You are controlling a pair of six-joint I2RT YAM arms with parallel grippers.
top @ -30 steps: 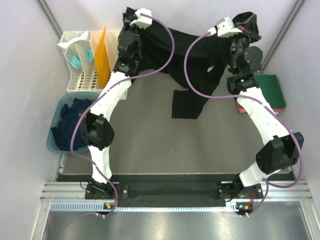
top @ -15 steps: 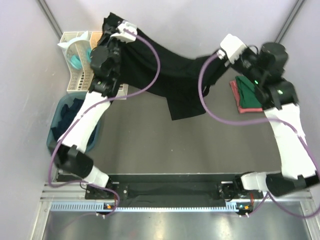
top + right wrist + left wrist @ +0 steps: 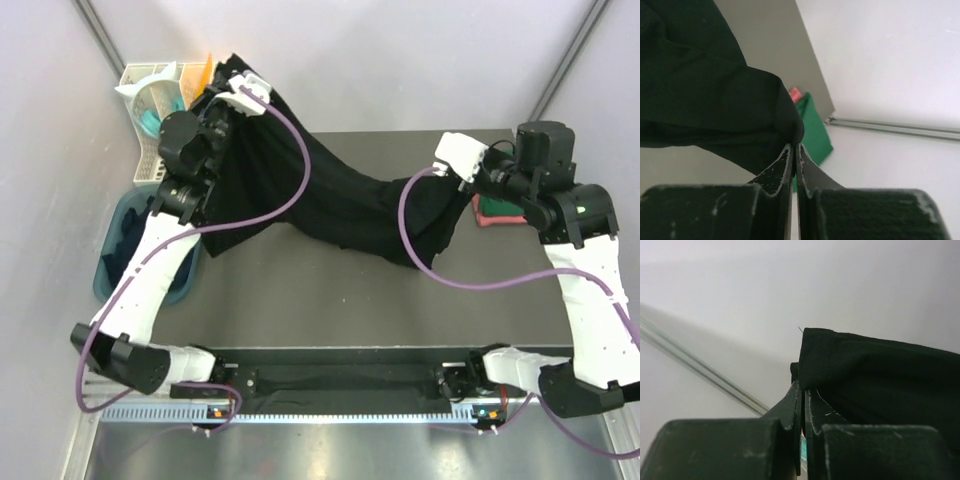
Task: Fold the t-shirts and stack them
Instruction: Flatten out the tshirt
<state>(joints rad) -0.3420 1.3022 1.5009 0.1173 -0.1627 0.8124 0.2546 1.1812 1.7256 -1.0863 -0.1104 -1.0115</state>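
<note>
Overhead, the black t-shirt hung stretched across the upper middle of the frame. Its upper-left corner was pinched in the closed left gripper above the white rack. Its right edge was clamped in the closed right gripper, near the folded green shirt. Bare table lay open below the sagging hem. Against half a second earlier, the right end had dropped and the cloth spread lower and wider, while the blue tub sat unmoved at left.
</note>
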